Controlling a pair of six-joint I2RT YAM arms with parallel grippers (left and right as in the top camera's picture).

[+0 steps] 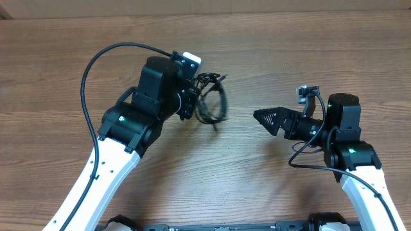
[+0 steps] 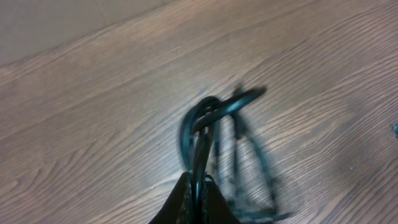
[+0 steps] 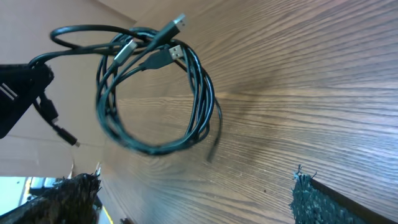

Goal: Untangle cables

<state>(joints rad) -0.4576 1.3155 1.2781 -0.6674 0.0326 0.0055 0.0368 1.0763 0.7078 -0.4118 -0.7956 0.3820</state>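
The cables (image 1: 214, 99) are a looped bundle of thin black cords hanging from my left gripper (image 1: 191, 101), which is shut on several strands. In the left wrist view the strands run up out of the closed fingertips (image 2: 198, 183) and the loops (image 2: 214, 127) look blurred above the wood. From the right wrist the bundle (image 3: 155, 93) shows as a ring with silver-tipped USB-like plugs (image 3: 176, 25) near its top. My right gripper (image 1: 260, 117) stands open, apart from the bundle and to its right, its fingers (image 3: 311, 199) wide with only bare wood between them.
The wooden table (image 1: 270, 58) spreads all round. A thick black cord (image 1: 103, 58) arcs along my left arm. The right arm's own wiring (image 1: 302, 157) loops by its wrist.
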